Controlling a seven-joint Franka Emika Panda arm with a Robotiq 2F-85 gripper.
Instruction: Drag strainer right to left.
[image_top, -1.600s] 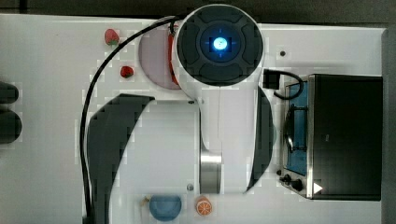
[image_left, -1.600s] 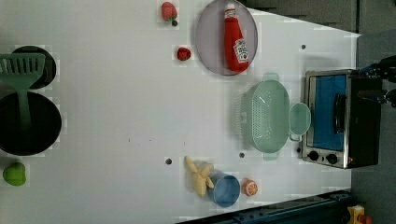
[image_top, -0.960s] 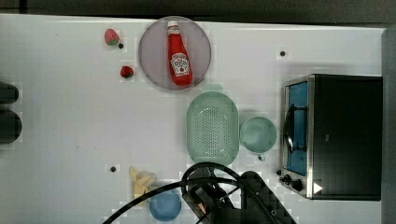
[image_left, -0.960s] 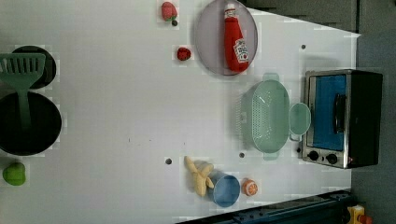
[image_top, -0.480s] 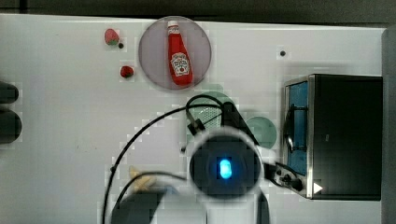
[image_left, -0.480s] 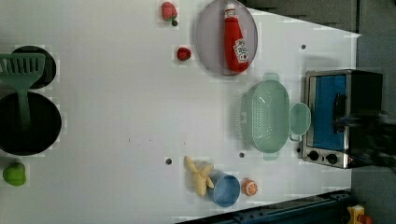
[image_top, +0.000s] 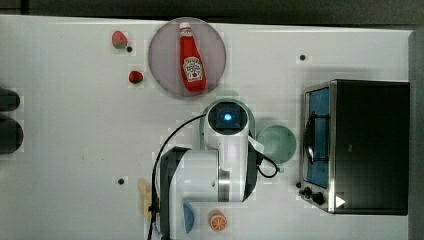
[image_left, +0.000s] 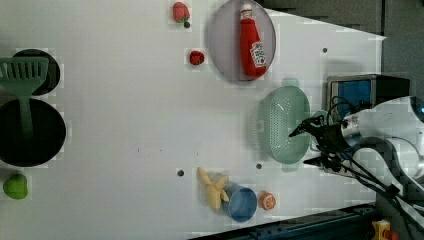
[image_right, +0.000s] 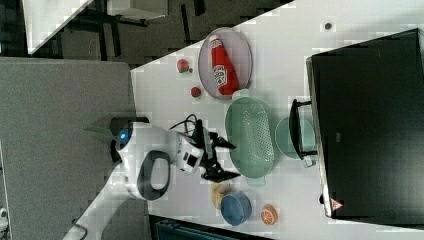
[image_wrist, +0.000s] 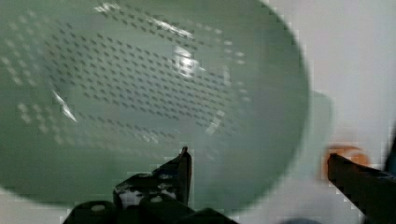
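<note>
The strainer (image_left: 282, 125) is a pale mint-green perforated bowl standing on the white table beside the toaster oven (image_left: 362, 90). My gripper (image_left: 300, 148) hovers open above its rim on the side toward the orange slice (image_left: 269, 201). In the wrist view one finger (image_wrist: 184, 163) hangs over the strainer (image_wrist: 154, 93) interior and the other finger (image_wrist: 355, 175) lies beyond the rim; nothing is held. From the right view, the gripper (image_right: 235, 160) sits at the strainer (image_right: 250, 137) edge. In the top view my arm covers most of the strainer (image_top: 202, 135).
A pale green mug (image_top: 276, 144) stands between strainer and toaster oven (image_top: 367, 145). A plate (image_top: 165, 60) with a ketchup bottle (image_top: 191, 62) lies close by. A blue bowl (image_left: 242, 204), banana (image_left: 212, 187) and two strawberries (image_left: 196, 57) share the table.
My arm has come down toward the strainer, and the gripper now shows in the left view at the strainer's rim. The strainer has not moved.
</note>
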